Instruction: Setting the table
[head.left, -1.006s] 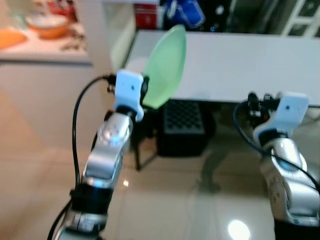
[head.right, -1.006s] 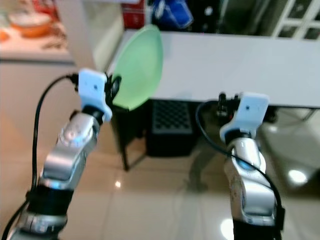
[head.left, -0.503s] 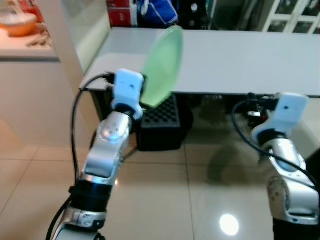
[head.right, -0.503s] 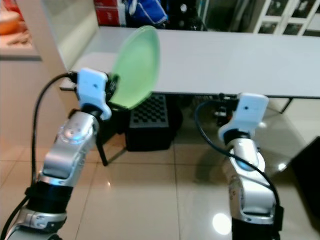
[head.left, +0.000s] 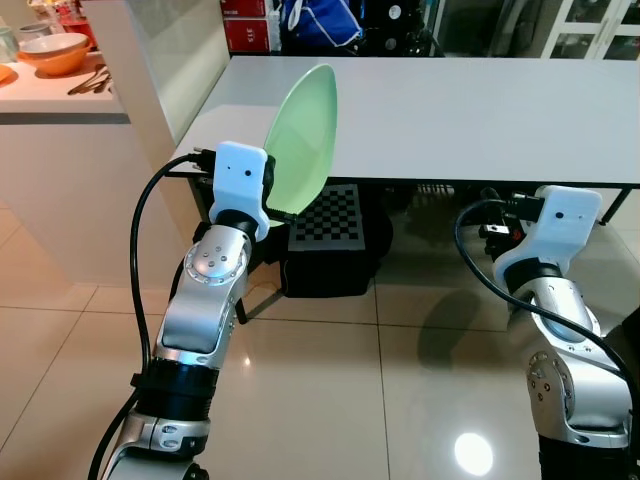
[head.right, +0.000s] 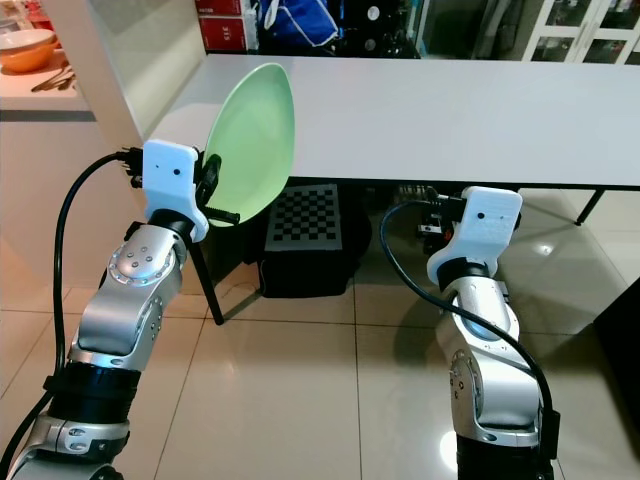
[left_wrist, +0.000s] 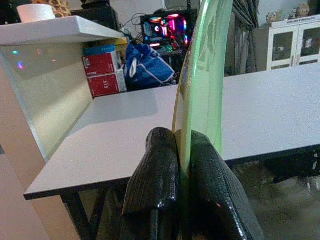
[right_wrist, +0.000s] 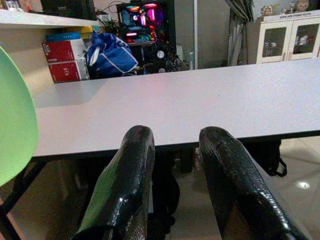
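A pale green plate (head.left: 305, 140) stands on edge, tilted, in front of the near left corner of the long white table (head.left: 450, 110). My left gripper (left_wrist: 180, 145) is shut on the plate's lower rim, with one black finger (left_wrist: 150, 200) on each face of the plate (left_wrist: 202, 75). My right gripper (right_wrist: 175, 135) is open with nothing between its fingers. It is held a little above the height of the table's near edge and points at the tabletop (right_wrist: 200, 105). The right arm's white wrist housing (head.left: 560, 215) sits before the table's right part.
A black crate with a checkerboard panel (head.left: 330, 240) stands under the table. A white partition (head.left: 150, 60) and a counter with an orange bowl (head.left: 55, 50) are on the left. Red boxes (head.left: 245, 30) and a blue bag (head.left: 320, 15) lie beyond the table. Glossy tiled floor (head.left: 380, 380) lies below.
The camera has shifted and the blur has gone: the table now sits fuller and sharper in view. The left gripper still holds the plate in the same pose; the right stays open.
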